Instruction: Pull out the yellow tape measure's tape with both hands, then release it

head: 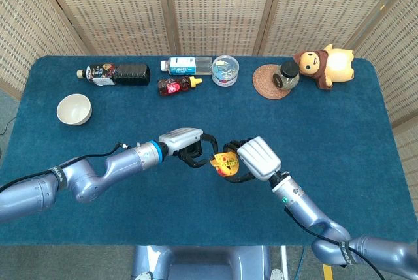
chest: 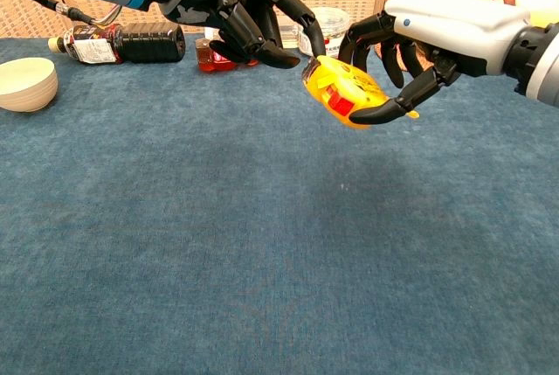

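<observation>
The yellow tape measure was held clear of the blue table, near its middle, in the right hand. That hand's fingers were curled around the case from above and below, which looked like a firm hold.

The left hand sat just beside the case on its left. Its thumb and forefinger were spread apart and pointed at the tape's outlet. From the chest view the forefinger appeared to touch the case, and no drawn tape showed. The end tab did not look pinched.

Judgement: the pull was at or just before its start. To do it well, the left hand should have the tab firmly pinched before any separation. The hands should then part along a straight line out of the outlet, with the right hand keeping the case level and unturned. A skewed pull would likely bend the tape or slip the tab. Release should follow only once a clear length shows.
</observation>
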